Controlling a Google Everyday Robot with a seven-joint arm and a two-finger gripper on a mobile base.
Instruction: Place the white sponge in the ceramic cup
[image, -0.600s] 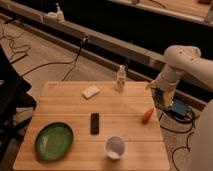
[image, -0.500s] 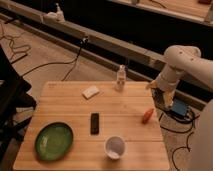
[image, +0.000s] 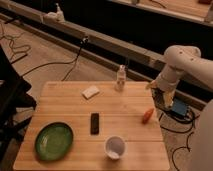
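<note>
Wooden tabletop (image: 65, 107) carries the white sponge (image: 91, 92) near its far edge, well apart from the upright ceramic cup (image: 115, 147) in front, while the gripper (image: 158, 93) hangs spread, seemingly empty, beside the right edge, likely poised to reach

On your wooden table (image: 65, 107), a green plate (image: 54, 141) near left, a black bar (image: 94, 123) mid-table, an orange item (image: 147, 115) by the right edge, a small white bottle (image: 120, 78) upright at the back.
</note>
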